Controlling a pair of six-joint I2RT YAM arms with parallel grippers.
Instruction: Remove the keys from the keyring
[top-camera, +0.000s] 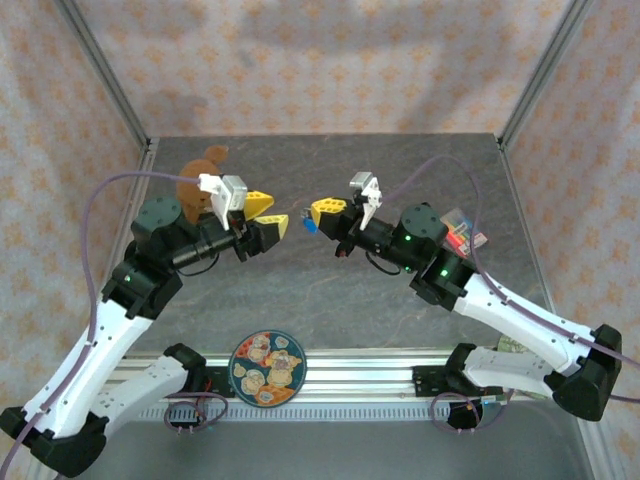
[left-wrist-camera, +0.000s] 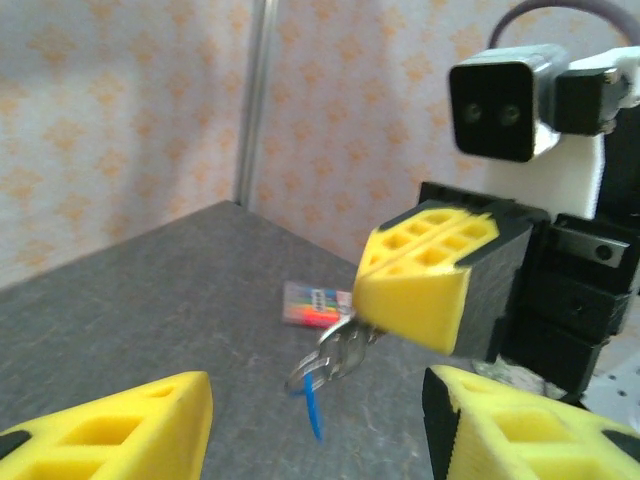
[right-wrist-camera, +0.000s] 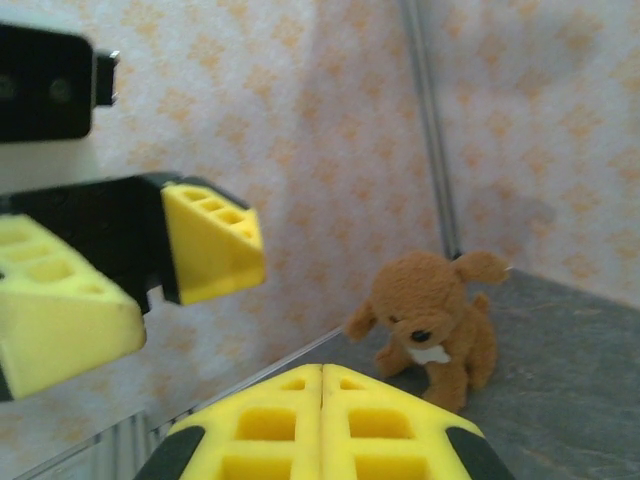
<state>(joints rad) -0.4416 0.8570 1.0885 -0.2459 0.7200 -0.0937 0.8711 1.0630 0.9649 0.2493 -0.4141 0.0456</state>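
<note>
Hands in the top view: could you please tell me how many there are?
2. The left hand is open, left of centre; the right hand faces it, shut on the keyring.

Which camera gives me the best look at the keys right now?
Left wrist view: the keys hang close and clear from the shut right hand, with a blue tag below. Top external shows them as a tiny speck at that hand's tip.

Nothing is legible; print on the colourful pack (left-wrist-camera: 318, 303) is blurred.
</note>
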